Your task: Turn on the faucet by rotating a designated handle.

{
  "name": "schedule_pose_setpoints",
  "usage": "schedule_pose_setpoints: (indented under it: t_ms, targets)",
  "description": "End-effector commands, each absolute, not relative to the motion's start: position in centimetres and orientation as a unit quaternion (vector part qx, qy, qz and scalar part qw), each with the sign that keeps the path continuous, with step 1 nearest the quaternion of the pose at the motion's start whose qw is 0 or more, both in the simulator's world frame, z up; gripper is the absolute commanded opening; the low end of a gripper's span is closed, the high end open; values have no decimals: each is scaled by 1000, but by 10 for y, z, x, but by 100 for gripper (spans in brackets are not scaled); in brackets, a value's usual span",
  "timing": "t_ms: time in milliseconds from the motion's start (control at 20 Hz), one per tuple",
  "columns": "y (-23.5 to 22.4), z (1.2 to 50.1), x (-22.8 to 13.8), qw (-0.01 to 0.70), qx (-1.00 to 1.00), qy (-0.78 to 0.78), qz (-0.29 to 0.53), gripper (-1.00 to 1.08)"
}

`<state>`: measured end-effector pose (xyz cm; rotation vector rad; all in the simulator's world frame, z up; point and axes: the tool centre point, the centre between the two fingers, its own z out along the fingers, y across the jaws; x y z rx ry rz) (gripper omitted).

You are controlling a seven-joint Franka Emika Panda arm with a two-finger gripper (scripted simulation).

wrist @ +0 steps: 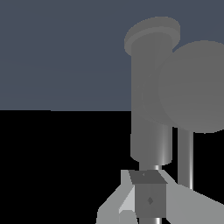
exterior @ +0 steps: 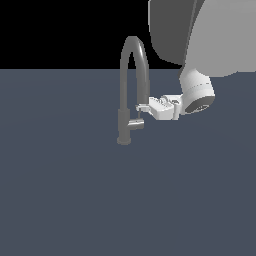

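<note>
The faucet (exterior: 123, 120) is a slim grey gooseneck tap that stands upright on the dark floor, its arched spout bending toward the exterior view's right. The handle (exterior: 136, 123), a short silver stub, juts from the post low down, and a thin lever rod rises from it. My gripper (exterior: 141, 107) reaches in from the exterior view's right, level with the rod's upper end and touching or almost touching it. Its fingers look shut with nothing between them. Up close in the wrist view are the faucet (wrist: 148, 109), the handle (wrist: 197, 87) end-on, and my gripper (wrist: 146, 179).
A flat dark blue-grey floor (exterior: 60, 190) surrounds the faucet on all sides. The arm's large white links (exterior: 210, 35) hang above and to the exterior view's right of the tap.
</note>
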<state>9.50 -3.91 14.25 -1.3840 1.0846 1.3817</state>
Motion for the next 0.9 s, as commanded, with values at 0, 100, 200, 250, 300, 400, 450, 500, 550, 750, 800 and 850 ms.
schedule_pose_setpoints:
  t_ms: [0, 100, 200, 250, 300, 400, 450, 500, 550, 750, 800, 850]
  targets:
    - [-40, 144, 92, 437, -557, 436, 556, -100]
    - [-40, 145, 89, 437, -557, 436, 556, -100]
    - [-41, 146, 87, 437, -557, 436, 556, -100]
    - [-41, 147, 85, 437, -557, 436, 556, -100]
    - [-42, 147, 84, 437, -557, 436, 556, -100]
    - [-41, 145, 86, 438, -556, 438, 555, -100]
    - [-42, 145, 84, 438, -556, 438, 555, -100]
    - [-42, 145, 83, 438, -556, 438, 555, -100]
    - [-43, 145, 81, 438, -556, 438, 555, -100]
    - [-44, 145, 74, 438, -556, 437, 555, -100]
    - [-45, 145, 72, 438, -556, 437, 555, -100]
    - [-45, 145, 70, 438, -556, 437, 555, -100]
